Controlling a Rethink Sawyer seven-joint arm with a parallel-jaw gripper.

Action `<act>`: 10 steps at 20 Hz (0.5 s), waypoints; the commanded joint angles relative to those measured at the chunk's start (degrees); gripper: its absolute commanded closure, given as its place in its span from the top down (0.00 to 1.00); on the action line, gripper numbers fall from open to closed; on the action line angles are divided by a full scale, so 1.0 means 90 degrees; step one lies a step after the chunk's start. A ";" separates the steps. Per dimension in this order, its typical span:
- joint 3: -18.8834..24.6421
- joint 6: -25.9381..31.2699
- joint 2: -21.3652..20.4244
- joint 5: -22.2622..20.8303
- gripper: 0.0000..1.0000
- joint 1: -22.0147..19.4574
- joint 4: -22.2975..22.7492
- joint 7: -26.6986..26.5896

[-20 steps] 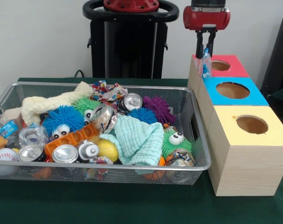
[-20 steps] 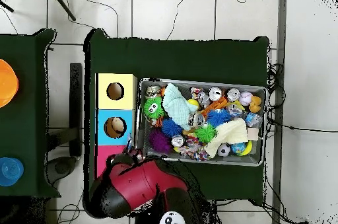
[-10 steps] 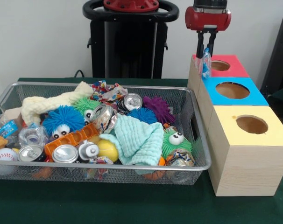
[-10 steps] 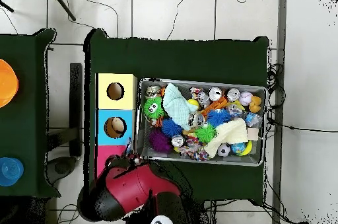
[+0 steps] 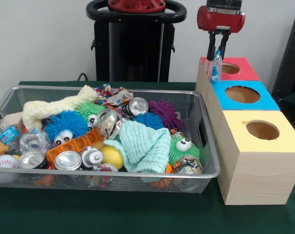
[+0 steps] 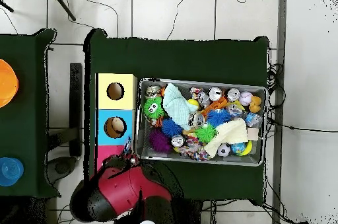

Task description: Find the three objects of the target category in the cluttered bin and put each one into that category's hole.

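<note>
My gripper (image 5: 217,54) hangs at the top right, above the near-left corner of the red-topped box (image 5: 240,70). It is shut on a small see-through plastic bottle (image 5: 215,68) with a blue-and-white label, which dangles upright below the fingers. The blue-topped box's round hole (image 5: 242,94) lies just in front and to the right of it; this hole also shows in the overhead view (image 6: 115,127). The wire mesh bin (image 5: 113,88) holds the clutter. Two more see-through bottles lie at its left end, one (image 5: 33,142) by the blue fuzzy ball and one with a blue label (image 5: 6,134).
The yellow-topped box (image 5: 264,146) stands nearest the camera. The bin holds silver-topped cans (image 5: 67,160), fuzzy googly-eyed balls (image 5: 65,126), a mint cloth (image 5: 145,144), a cream cloth toy (image 5: 50,108) and a baseball (image 5: 4,162). The red arm (image 6: 122,188) shows overhead below the boxes.
The gripper has shifted slightly right with the bottle in it. Overhead, the arm's body has swung toward the lower left.
</note>
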 commanded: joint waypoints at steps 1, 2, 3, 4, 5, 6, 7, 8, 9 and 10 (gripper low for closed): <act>-0.0125 0.0573 0.0460 0.0519 0.00 0.0083 -0.0626 0.1063; -0.0128 0.0634 0.0442 0.0580 0.00 0.0085 -0.0649 0.1009; -0.0138 0.0670 0.0421 0.0630 0.00 0.0085 -0.0665 0.0979; -0.0136 0.0726 0.0388 0.0670 0.00 0.0078 -0.0683 0.0930; -0.0132 0.0791 0.0336 0.0700 0.00 0.0063 -0.0683 0.0873; -0.0094 0.0880 0.0228 0.0752 0.00 0.0026 -0.0650 0.0802; -0.0052 0.0993 0.0116 0.0811 0.00 -0.0030 -0.0628 0.0707; -0.0040 0.1068 0.0031 0.0856 0.00 -0.0038 -0.0590 0.0662; -0.0037 0.1182 -0.0033 0.0901 0.00 -0.0048 -0.0605 0.0607; -0.0038 0.1251 -0.0083 0.0943 0.00 -0.0049 -0.0631 0.0577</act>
